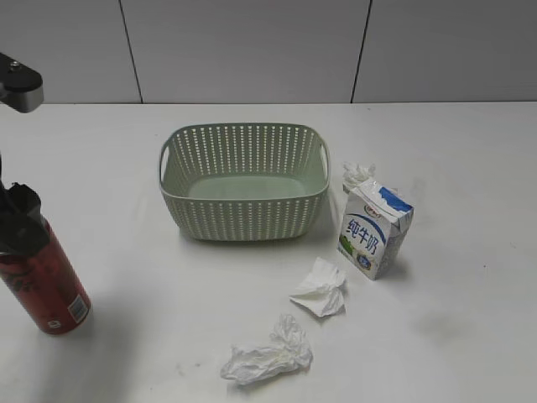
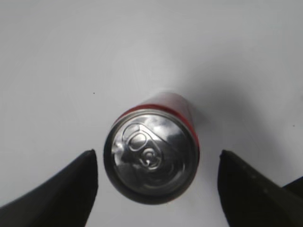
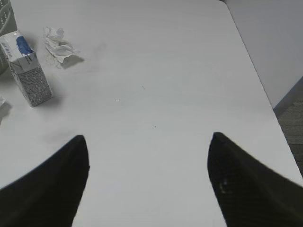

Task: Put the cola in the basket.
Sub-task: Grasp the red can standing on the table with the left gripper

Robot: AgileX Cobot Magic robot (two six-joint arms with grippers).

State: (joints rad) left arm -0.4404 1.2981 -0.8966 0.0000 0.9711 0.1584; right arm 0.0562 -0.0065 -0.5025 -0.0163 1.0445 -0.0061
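Observation:
The cola [image 1: 46,285] is a tall red can with black markings, standing upright at the far left of the white table. In the left wrist view I look straight down on its silver top and pull tab [image 2: 151,151]. My left gripper [image 2: 157,155] is open, with one black finger on each side of the can top and a gap to each. In the exterior view it [image 1: 18,220] covers the can's top. The pale green basket [image 1: 243,220] stands empty at the middle back, well right of the can. My right gripper [image 3: 149,139] is open and empty over bare table.
A white-and-blue milk carton [image 1: 373,231] stands right of the basket and also shows in the right wrist view [image 3: 31,75]. Crumpled tissues lie in front of the basket [image 1: 320,290], nearer the front edge [image 1: 267,357] and behind the carton [image 1: 359,175]. The table's right edge [image 3: 265,90] runs past my right gripper.

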